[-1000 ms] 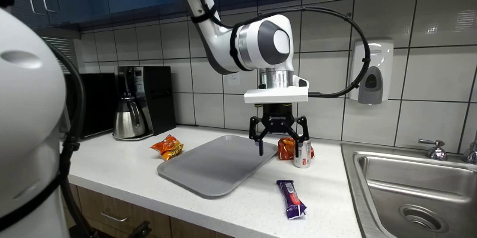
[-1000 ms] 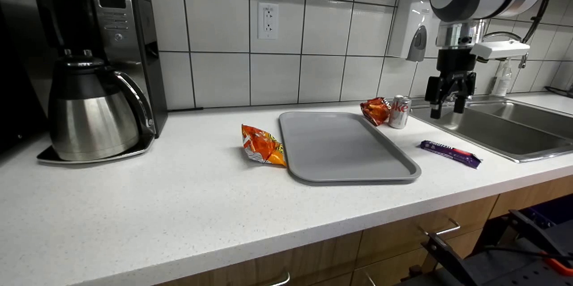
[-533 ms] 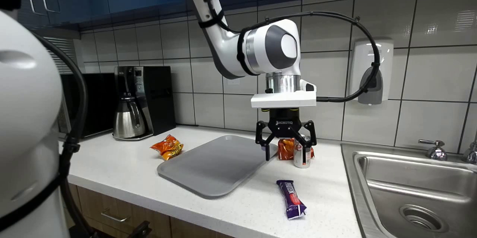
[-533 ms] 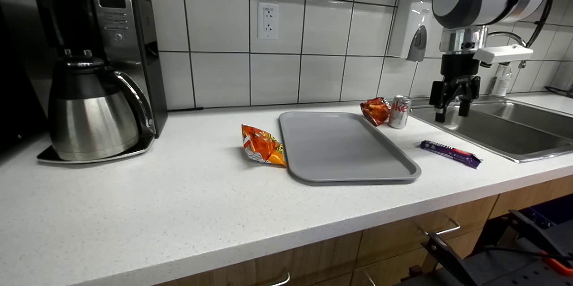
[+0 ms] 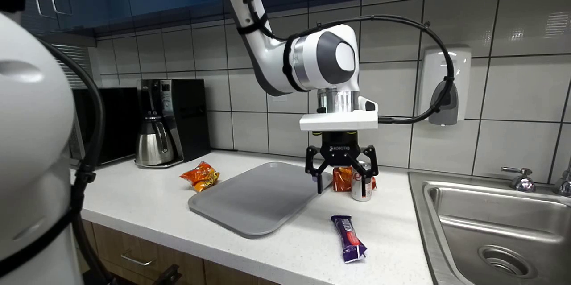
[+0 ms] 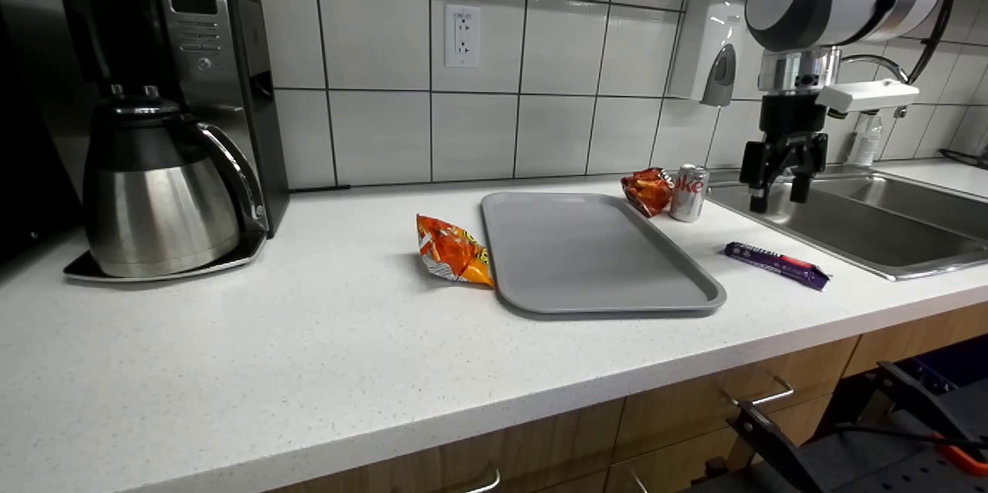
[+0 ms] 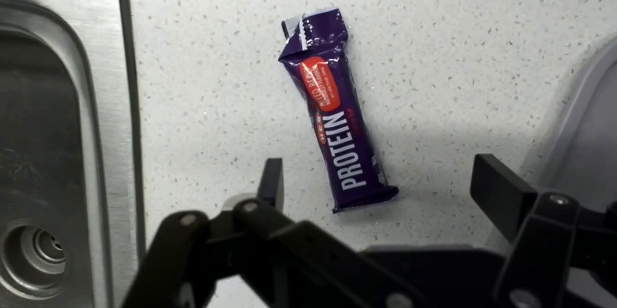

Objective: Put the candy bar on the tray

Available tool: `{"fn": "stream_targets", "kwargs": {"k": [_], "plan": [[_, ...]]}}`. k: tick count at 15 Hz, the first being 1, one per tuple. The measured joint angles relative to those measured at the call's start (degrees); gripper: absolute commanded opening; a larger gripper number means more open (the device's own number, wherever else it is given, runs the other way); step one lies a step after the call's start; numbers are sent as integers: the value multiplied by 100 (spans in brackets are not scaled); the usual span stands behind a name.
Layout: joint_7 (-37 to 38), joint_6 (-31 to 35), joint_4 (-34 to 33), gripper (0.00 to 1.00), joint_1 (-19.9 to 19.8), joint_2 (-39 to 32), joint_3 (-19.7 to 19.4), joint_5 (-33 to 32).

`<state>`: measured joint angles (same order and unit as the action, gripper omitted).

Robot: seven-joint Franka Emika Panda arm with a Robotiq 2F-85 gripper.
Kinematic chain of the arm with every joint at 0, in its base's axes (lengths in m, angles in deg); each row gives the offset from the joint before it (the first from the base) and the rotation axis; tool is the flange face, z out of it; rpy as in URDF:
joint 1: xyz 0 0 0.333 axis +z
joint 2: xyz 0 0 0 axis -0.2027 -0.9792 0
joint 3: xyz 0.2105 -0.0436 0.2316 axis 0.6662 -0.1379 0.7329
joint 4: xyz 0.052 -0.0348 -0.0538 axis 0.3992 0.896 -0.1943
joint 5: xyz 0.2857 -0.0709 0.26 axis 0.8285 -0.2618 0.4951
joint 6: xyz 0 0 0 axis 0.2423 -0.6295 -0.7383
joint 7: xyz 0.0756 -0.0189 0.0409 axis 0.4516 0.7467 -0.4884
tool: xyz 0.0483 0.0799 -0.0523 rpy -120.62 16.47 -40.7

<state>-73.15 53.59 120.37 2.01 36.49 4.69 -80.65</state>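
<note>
Between tray point(image 5: 258, 200) and sink point(image 7: 111, 81), the candy bar point(image 7: 337, 110) lies on the tabletop point(image 6: 309, 369). Above hangs the end effector point(image 5: 341, 189), jaws parted. A carafe point(image 6: 166, 204) stands on the coffee maker's base point(image 6: 245, 250).

Since one second earlier, the gripper point(image 5: 341, 186) has been lowered slightly and shifted toward the right edge of both exterior views (mostly by the half-second mark), while the cable loop point(image 5: 449, 78) has been carried further across the wall dispenser point(image 5: 462, 73) in an exterior view.
</note>
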Motion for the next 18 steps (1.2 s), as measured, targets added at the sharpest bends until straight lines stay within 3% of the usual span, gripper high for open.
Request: {"fn": "stream_targets", "kwargs": {"k": [12,18], "plan": [[-456,1292,326,100,-106,-507,0,-1],[-566,1472,315,100,-182,-827,13,-1]]}}
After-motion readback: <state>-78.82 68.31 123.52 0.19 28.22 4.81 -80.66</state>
